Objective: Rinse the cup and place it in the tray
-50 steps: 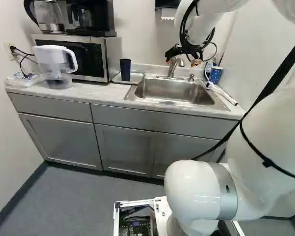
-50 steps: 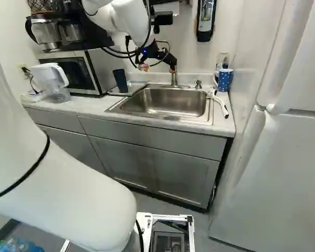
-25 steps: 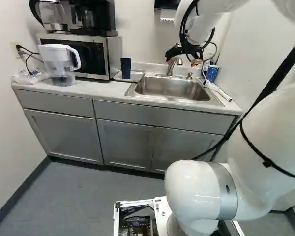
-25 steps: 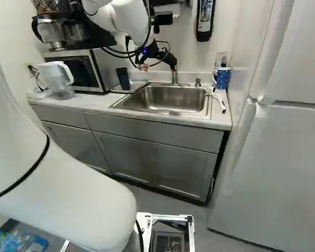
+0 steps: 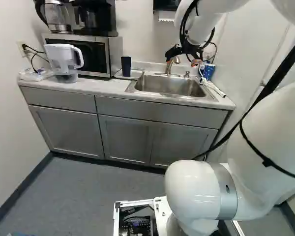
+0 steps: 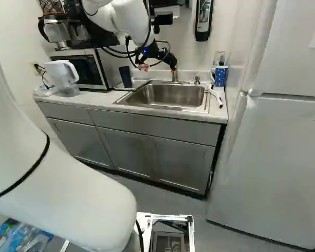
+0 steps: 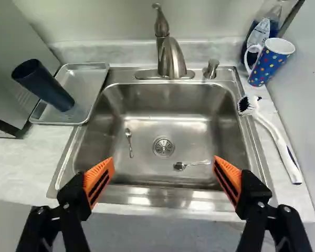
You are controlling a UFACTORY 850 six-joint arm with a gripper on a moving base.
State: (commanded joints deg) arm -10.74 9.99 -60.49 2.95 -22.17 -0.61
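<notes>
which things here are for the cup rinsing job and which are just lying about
For the job:
- dark blue cup, standing in the tray, or the dotted mug; I can't tell which is meant
- tray
- sink
- faucet

Probably just lying about:
- brush
- two spoons in the sink
- water jug
- microwave

"Ahead of the fingers (image 7: 98, 178)?"
"Sink (image 7: 147, 131), two spoons (image 7: 128, 133) in it, faucet (image 7: 171, 58) behind."
"Ahead and left of them?"
"Tray (image 7: 89, 79), cup (image 7: 44, 85) in it."
"Ahead and right?"
"Mug (image 7: 270, 63) on the counter (image 7: 21, 157), bottle (image 7: 259, 32) behind, brush (image 7: 277, 139) nearer the fingers."
</notes>
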